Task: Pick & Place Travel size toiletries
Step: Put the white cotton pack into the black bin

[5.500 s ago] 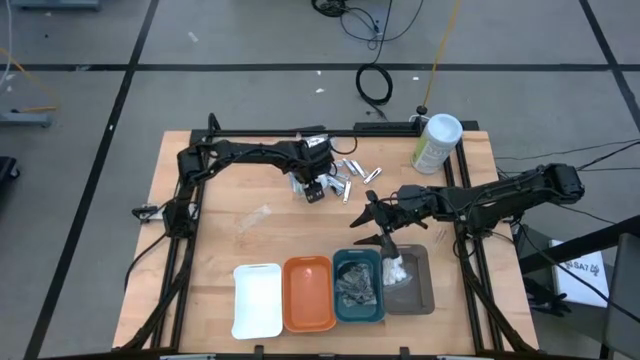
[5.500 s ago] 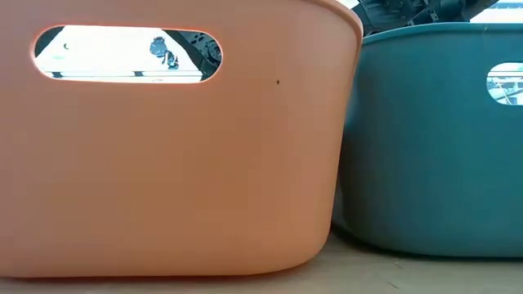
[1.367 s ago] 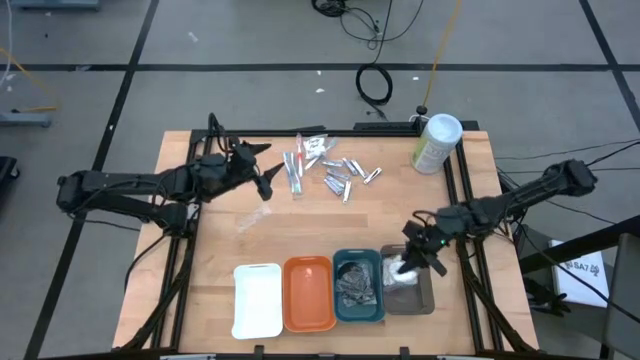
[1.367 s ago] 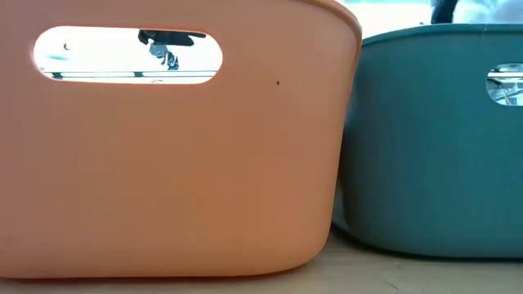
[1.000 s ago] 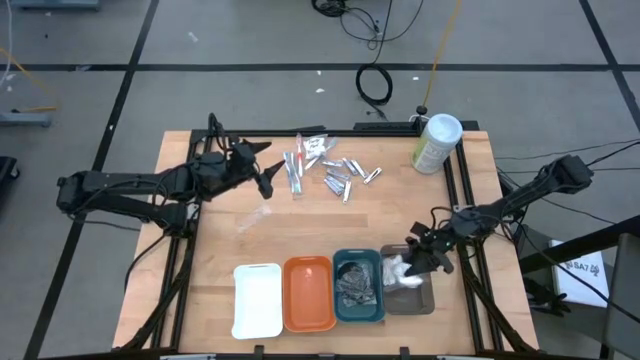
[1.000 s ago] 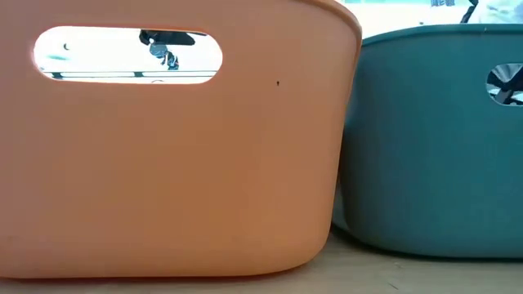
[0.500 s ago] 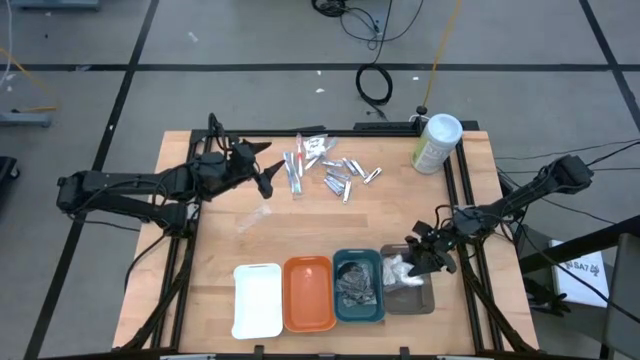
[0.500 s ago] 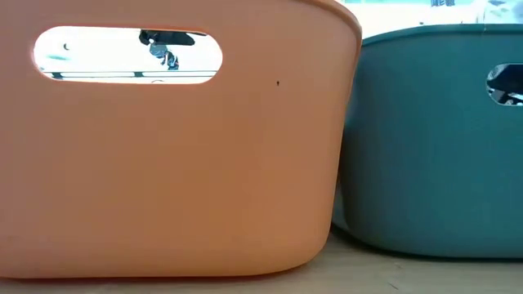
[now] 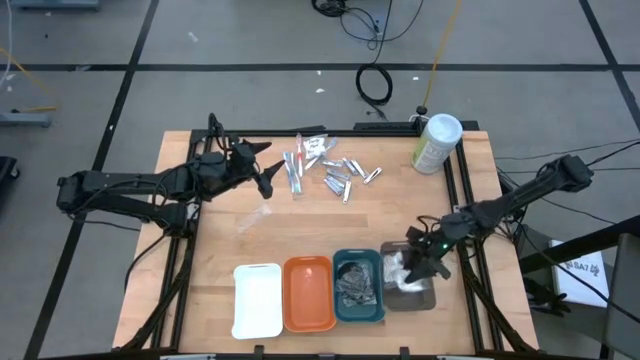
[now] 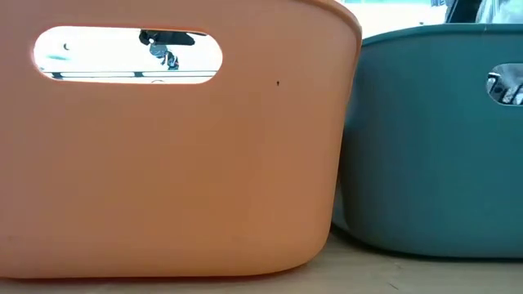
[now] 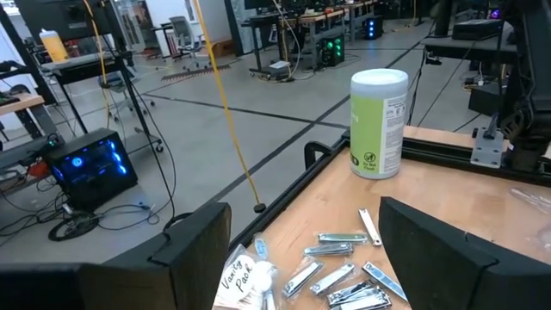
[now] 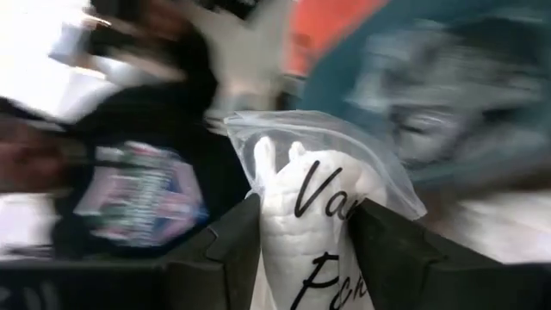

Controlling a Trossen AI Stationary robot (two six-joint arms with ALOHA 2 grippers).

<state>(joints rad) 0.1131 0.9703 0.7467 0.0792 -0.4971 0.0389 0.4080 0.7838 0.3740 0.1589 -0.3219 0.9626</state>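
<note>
Table, grey tray half hidden, right tool

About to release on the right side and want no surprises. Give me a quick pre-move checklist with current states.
1. Right gripper over the grey tray: ok.
2. Bag of white pads between its fingers: ok.
3. Bag fully inside the tray: cannot tell.
4. Left gripper open, holding nothing: ok.
5. Left gripper clear of the metal pieces: ok.
6. Canister upright, away from both arms: ok.
</note>
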